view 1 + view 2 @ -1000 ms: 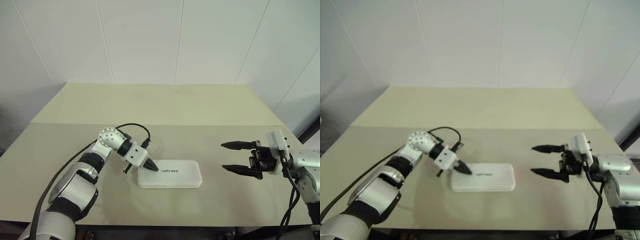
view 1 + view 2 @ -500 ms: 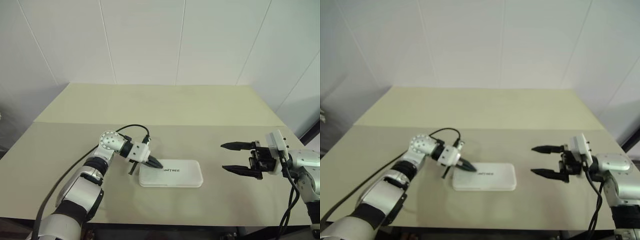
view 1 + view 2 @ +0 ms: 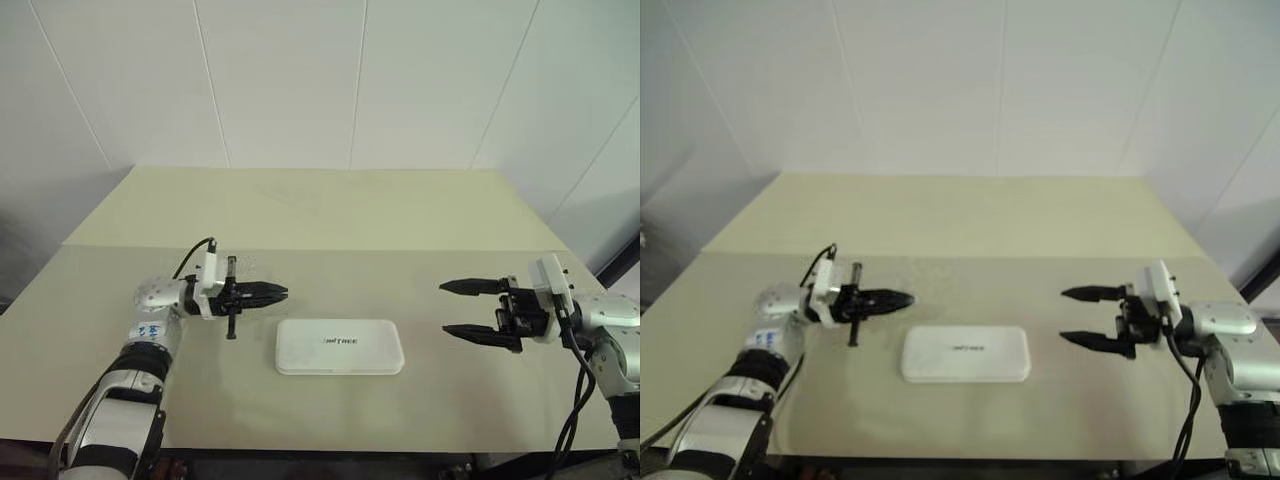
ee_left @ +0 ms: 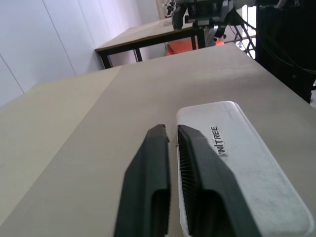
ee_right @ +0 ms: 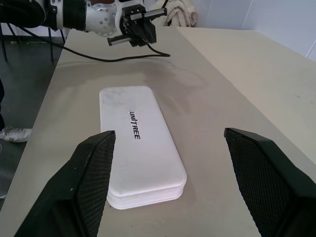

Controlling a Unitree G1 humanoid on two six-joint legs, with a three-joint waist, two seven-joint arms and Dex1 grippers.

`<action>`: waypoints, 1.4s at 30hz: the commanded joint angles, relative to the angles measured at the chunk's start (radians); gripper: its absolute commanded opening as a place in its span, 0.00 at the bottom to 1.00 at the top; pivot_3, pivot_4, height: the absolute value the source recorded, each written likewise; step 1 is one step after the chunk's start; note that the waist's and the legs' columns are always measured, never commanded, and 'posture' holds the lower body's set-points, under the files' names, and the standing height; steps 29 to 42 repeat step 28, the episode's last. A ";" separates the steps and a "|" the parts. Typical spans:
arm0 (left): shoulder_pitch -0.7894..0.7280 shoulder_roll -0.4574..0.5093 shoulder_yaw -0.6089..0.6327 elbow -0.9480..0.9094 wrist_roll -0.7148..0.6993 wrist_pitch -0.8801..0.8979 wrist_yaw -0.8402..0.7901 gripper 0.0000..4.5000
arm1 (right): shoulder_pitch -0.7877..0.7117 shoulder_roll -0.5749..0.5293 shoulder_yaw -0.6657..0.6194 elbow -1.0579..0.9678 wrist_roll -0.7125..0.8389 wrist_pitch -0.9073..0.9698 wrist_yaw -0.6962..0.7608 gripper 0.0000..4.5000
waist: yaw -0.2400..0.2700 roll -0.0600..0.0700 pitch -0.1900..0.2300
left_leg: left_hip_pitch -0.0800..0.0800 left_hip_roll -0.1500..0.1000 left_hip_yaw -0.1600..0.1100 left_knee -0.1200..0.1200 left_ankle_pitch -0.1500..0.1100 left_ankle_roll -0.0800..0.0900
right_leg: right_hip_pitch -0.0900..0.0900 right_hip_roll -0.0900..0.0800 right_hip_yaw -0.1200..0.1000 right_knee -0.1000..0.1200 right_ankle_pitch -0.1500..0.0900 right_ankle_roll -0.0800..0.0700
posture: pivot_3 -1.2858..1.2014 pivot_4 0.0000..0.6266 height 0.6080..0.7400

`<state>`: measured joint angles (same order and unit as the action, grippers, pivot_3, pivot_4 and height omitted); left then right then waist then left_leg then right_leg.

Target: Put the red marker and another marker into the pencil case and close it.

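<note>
**A:** White wall panels stand behind a pale beige bench. What lies on it in the head views?

**B:** One pencil case, white, lid shut, flat near the front edge. The left tool hangs level just beyond the case's left end, tips pointing toward the right, apart from it. The right tool is well off to the case's right, pointing left at it.

**A:** How are the tools set?

**B:** The left tool's fingers sit nearly together with only a slit between, holding nothing. The right tool's fingers are spread wide, one above the other, also holding nothing.

**A:** What differs from a second ago?

**B:** Then the left tool's tip pressed on the case's left end with the wrist angled down. It has since lifted off, drawn back to the left and turned level. The right tool and the case sit as before.

**A:** And the left wrist view?

**B:** Two black fingers close together, the case beside and under one of them, its dark logo readable. A second table stands far behind.

**A:** The right wrist view?

**B:** The case lies between the two widely parted fingers but lower, untouched, and the left tool shows past its far end.

**A:** Counts?

**B:** One case, two tools.
</note>
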<state>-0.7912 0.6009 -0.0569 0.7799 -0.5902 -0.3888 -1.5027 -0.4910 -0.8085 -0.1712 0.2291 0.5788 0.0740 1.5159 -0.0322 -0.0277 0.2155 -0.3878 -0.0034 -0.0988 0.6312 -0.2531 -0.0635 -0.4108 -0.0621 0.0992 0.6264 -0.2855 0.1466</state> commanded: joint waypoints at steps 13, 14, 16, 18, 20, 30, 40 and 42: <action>0.082 0.177 -0.020 -0.066 -0.102 0.045 -0.112 1.00 | 0.022 -0.067 -0.054 -0.015 0.017 0.000 0.017 1.00 | 0.002 0.000 0.000 | 0.000 0.000 0.000 -0.001 0.000 0.000 | 0.000 0.000 0.000 -0.001 0.000 0.000 | 0.52 0.24 1.00; 0.080 0.178 -0.020 -0.061 -0.101 0.044 -0.112 1.00 | 0.020 -0.067 -0.054 -0.017 0.014 0.003 0.010 1.00 | 0.002 0.000 0.000 | 0.000 0.000 0.000 -0.001 0.000 0.000 | 0.000 0.000 0.000 -0.001 0.000 -0.001 | 0.52 0.24 1.00; 0.071 0.172 -0.022 -0.054 -0.098 0.046 -0.112 1.00 | 0.015 -0.072 -0.055 -0.018 0.009 0.008 0.003 1.00 | 0.002 0.000 0.000 | 0.000 0.000 0.000 -0.001 0.000 0.000 | 0.000 0.000 0.000 -0.001 0.000 -0.001 | 0.52 0.24 1.00; 0.057 0.153 -0.019 -0.043 -0.095 0.029 -0.112 1.00 | 0.016 -0.080 -0.060 -0.031 0.015 0.019 0.001 1.00 | 0.000 0.000 0.000 | 0.000 0.000 0.001 -0.001 0.000 0.000 | 0.000 0.000 0.000 -0.001 0.000 -0.001 | 0.52 0.24 1.00; 0.041 0.121 -0.004 -0.020 -0.095 0.005 -0.112 1.00 | 0.038 -0.081 -0.071 -0.068 0.028 0.036 -0.013 1.00 | 0.002 0.000 0.000 | 0.000 0.000 0.001 0.000 0.000 0.000 | 0.000 0.000 0.000 -0.001 0.000 -0.001 | 0.52 0.24 1.00; 0.065 0.124 -0.048 -0.081 -0.135 0.062 -0.112 1.00 | 0.154 -0.059 -0.114 -0.219 0.071 0.087 -0.081 1.00 | 0.002 0.000 0.000 | -0.001 0.000 0.001 -0.001 0.000 0.000 | 0.000 0.000 0.000 -0.001 0.000 0.000 | 0.52 0.24 1.00; 0.065 0.124 -0.048 -0.081 -0.135 0.062 -0.112 1.00 | 0.154 -0.059 -0.114 -0.219 0.071 0.087 -0.081 1.00 | 0.002 0.000 0.000 | -0.001 0.000 0.001 -0.001 0.000 0.000 | 0.000 0.000 0.000 -0.001 0.000 0.000 | 0.52 0.24 1.00; 0.065 0.124 -0.048 -0.081 -0.135 0.062 -0.112 1.00 | 0.154 -0.059 -0.114 -0.219 0.071 0.087 -0.081 1.00 | 0.002 0.000 0.000 | -0.001 0.000 0.001 -0.001 0.000 0.000 | 0.000 0.000 0.000 -0.001 0.000 0.000 | 0.52 0.24 1.00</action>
